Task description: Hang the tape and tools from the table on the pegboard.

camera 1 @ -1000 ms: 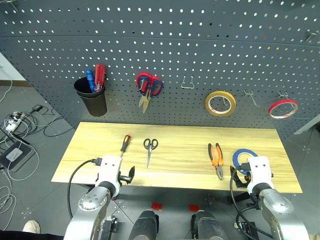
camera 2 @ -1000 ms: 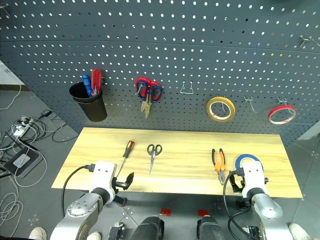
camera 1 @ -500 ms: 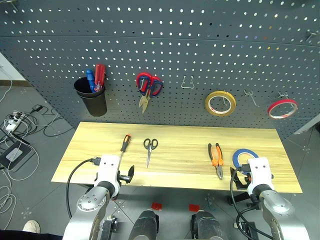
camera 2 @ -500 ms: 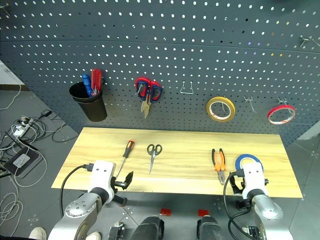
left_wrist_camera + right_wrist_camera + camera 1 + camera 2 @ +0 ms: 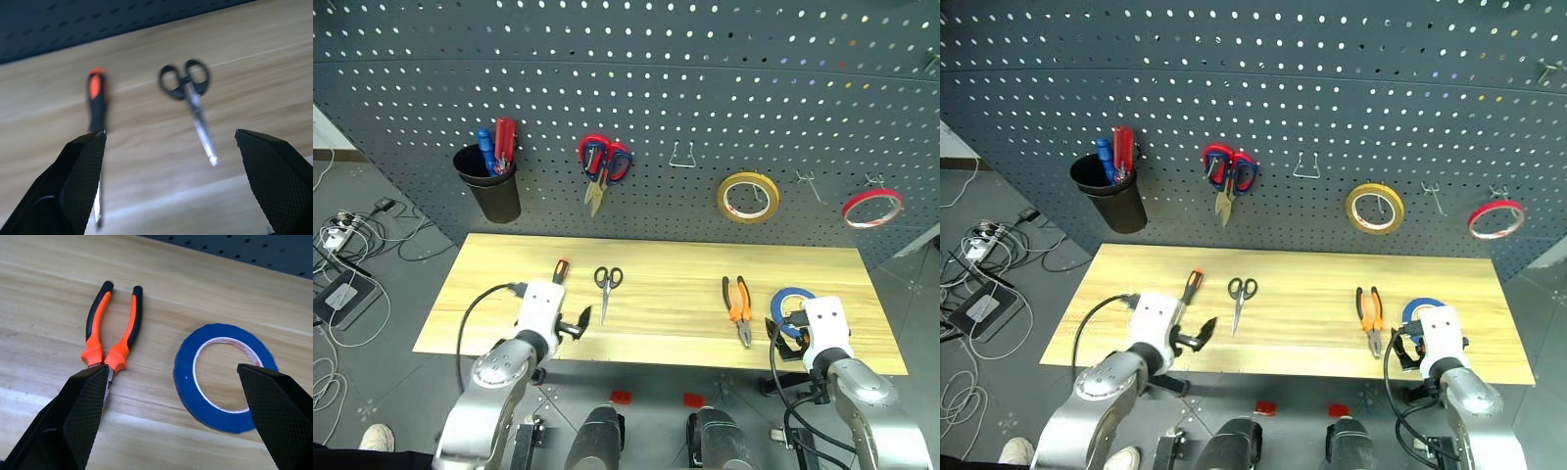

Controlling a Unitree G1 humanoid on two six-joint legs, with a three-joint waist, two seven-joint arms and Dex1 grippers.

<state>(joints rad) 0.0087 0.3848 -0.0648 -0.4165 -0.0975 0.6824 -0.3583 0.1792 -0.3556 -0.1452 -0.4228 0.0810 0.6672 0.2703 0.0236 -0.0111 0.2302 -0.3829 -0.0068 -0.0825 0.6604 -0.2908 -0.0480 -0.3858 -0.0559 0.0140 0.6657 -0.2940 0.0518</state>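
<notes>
At the table's (image 5: pixel 656 333) near edge, the left gripper (image 5: pixel 171 161) and right gripper (image 5: pixel 173 396) are wide open and hold nothing. Past them lie the screwdriver (image 5: pixel 558 274), scissors (image 5: pixel 606 285), pliers (image 5: pixel 737 305) and blue tape (image 5: pixel 222 377). Farther back stands the pegboard (image 5: pixel 705 88).

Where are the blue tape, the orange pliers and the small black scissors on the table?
blue tape (image 5: pixel 185 377): right wrist view, on the near-side blue band of the roll.
orange pliers (image 5: pixel 96 325): right wrist view, on one orange handle.
black scissors (image 5: pixel 201 128): left wrist view, on the steel blades.
</notes>
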